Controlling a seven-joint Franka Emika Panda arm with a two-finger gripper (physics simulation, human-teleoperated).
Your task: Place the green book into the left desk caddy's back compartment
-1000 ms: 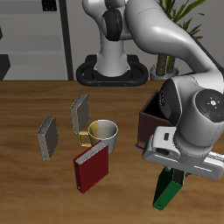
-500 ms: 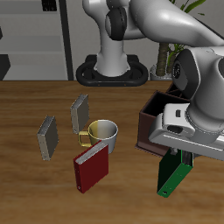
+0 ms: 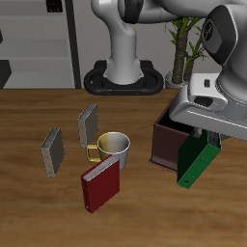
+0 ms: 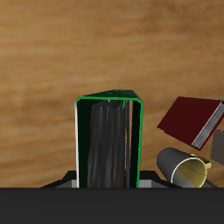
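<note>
Wooden boards are making up the surface (image 3: 39, 203), and above it the green book (image 3: 196, 159) is hanging tilted in the air, clenched at its upper edge by the fingers of the gripper (image 3: 206, 138), just in front of the left desk caddy (image 3: 170, 138). Being lifted clear like this is probably letting it pass over the box's wall toward the back compartment, which is sitting hidden behind the arm. Farther off, the red book (image 3: 100, 183) is standing beside the mug (image 3: 109, 147), with two grey books (image 3: 52, 151) standing beyond.

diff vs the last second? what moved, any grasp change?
The end effector has risen and moved back toward the left desk caddy, carrying the green book higher, tilted, clear of the table. Grasp unchanged. The red book, mug and grey books stayed put.
</note>
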